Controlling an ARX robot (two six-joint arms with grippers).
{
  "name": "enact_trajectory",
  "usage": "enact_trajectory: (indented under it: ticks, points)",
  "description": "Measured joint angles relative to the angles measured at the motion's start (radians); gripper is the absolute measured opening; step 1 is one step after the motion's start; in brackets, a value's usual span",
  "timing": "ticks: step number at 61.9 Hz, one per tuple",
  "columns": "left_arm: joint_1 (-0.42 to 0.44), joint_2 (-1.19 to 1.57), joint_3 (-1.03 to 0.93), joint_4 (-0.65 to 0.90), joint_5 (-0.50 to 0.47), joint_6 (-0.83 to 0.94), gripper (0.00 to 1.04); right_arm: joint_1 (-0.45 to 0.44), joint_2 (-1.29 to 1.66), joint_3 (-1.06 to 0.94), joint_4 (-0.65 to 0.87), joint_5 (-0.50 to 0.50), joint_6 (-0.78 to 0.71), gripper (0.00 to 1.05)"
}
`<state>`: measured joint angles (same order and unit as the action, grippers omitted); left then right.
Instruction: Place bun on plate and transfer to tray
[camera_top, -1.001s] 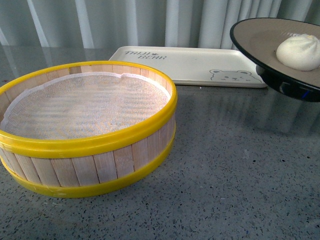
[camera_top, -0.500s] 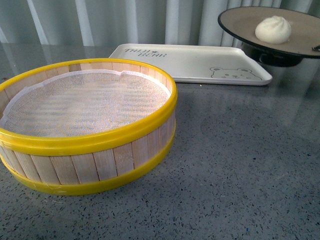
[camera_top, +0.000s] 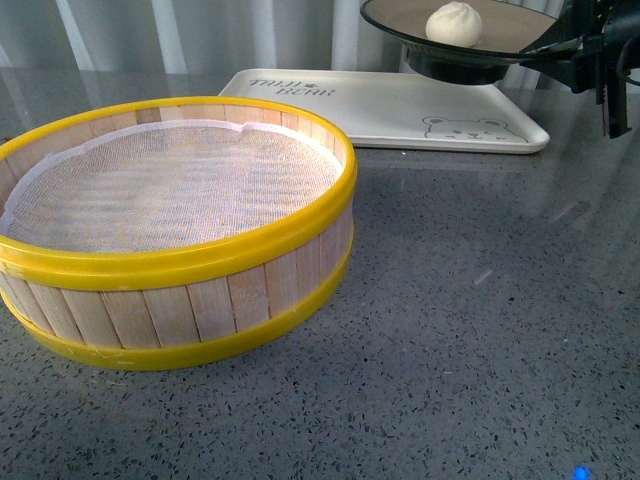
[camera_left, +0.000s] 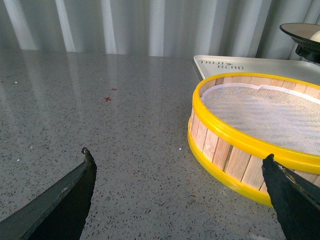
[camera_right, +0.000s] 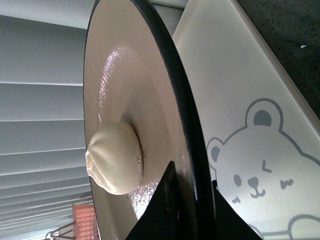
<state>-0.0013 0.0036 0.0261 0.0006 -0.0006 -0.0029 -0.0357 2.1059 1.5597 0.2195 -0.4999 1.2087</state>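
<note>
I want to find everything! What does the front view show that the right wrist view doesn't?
Only the front view shows the yellow basket and most of the table. Only the right wrist view shows clearly the right jaws shut on the rim of the plate. Both show the bun on the plate, and the tray with its bear.

Even, bright, diffuse light is recorded in all three views; it is admitted through the pale curtain (camera_top: 200, 40) beyond the right gripper (camera_right: 192, 176). Curtain streaks are mirrored softly on the table (camera_top: 480, 300). A glare patch is noted on the plate (camera_right: 112, 65), just past the bun (camera_right: 114, 157) from that gripper's fingers. Only a faint shadow is cast under the steamer basket (camera_top: 180, 300). The left gripper (camera_left: 177, 154) is rendered slightly soft at close range.
</note>
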Motion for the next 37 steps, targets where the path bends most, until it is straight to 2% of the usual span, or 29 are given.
enact_trajectory:
  ticks: [17,37]
  points:
    - [0.0,0.0,0.0,0.0,0.0,0.0,0.98,0.031,0.085,0.132,-0.072,0.006,0.008,0.03]
    - [0.0,0.0,0.0,0.0,0.0,0.0,0.98,0.061,0.142,0.166,-0.121,0.01,-0.005,0.03]
